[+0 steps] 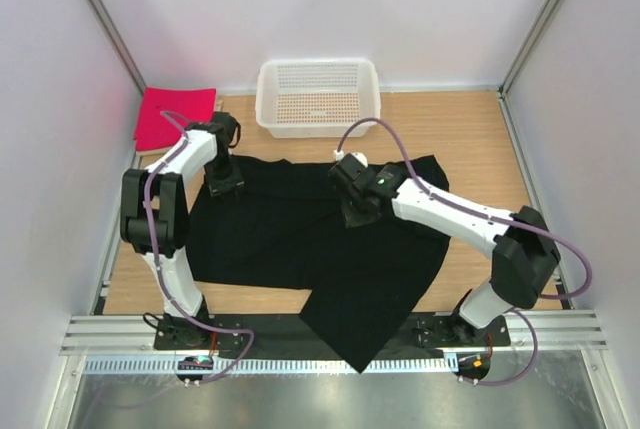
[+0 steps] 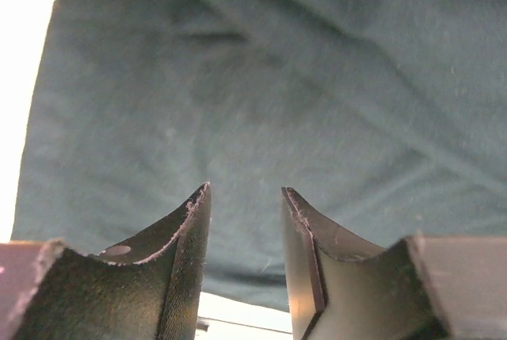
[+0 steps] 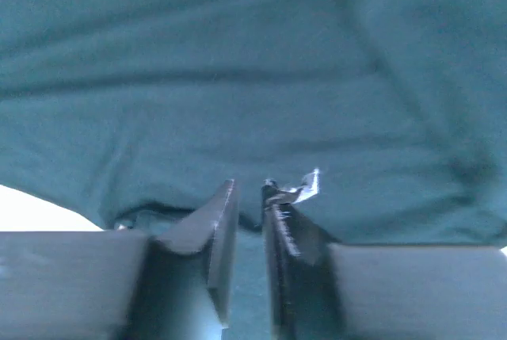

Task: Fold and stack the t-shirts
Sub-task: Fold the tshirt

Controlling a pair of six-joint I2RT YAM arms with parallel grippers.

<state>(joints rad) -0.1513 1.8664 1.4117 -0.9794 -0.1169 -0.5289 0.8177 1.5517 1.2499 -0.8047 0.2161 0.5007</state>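
Observation:
The large black t-shirt (image 1: 290,239) lies spread on the wooden table, and one corner hangs over the front edge. My left gripper (image 1: 225,181) is open over the shirt's far left edge, with cloth (image 2: 253,86) filling its view beyond the fingertips (image 2: 245,193). My right gripper (image 1: 357,205) sits near the shirt's middle top, its jaws nearly closed with nothing between them; wrinkles radiate from there. The pink-red t-shirt (image 1: 175,117) lies folded at the far left. The beige t-shirt is out of view.
A white plastic mesh basket (image 1: 318,96) stands at the back centre, just beyond the shirt. Bare wood (image 1: 480,159) shows to the right of the shirt. White walls enclose the table on three sides.

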